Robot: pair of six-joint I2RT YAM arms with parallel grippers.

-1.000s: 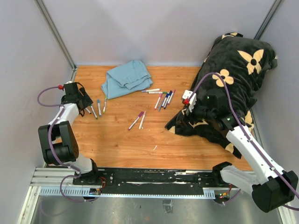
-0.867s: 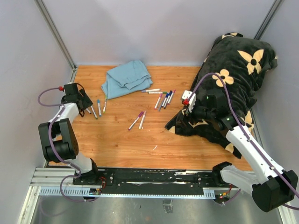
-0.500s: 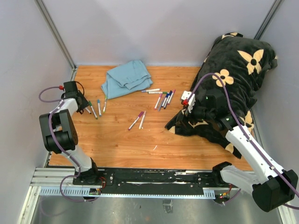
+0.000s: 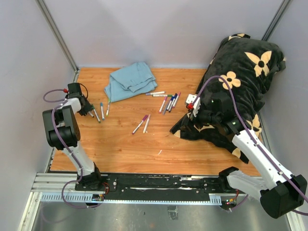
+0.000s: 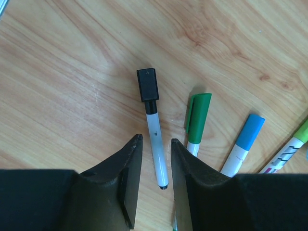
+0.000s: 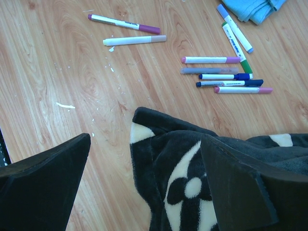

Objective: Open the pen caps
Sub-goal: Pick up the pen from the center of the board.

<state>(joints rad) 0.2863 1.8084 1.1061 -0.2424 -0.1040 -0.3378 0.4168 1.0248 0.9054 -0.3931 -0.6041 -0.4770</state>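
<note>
Your left gripper (image 5: 155,178) stood narrow astride the tail end of the black-capped marker (image 5: 154,139). A sliver of table (image 5: 57,86) showed on each side of the barrel, so the jaws read as slightly parted, not clamped on it. The barrel ran straight out from between the fingers, nearly in line with them. The black cap (image 5: 147,85) sat at the other end, well ahead of the fingertips and free of them. Any pull on that cap would have had to run along this axis, away from the gripper.

Just to one side lay a green cap (image 5: 198,111), close to the barrel but not touching it, and a blue cap (image 5: 250,131) lay beyond that. On the other side there was bare wood to work in. From above, this group lay at the far left of the table, close to its left edge, so you had little room that way.

Your right gripper (image 6: 144,192) hung wide open and empty over the near corner of the black flowered blanket (image 4: 240,72). It was well apart from this marker, and the central cluster of markers (image 4: 168,102) was nearer to it. The left arm was plainly the closer one.
</note>
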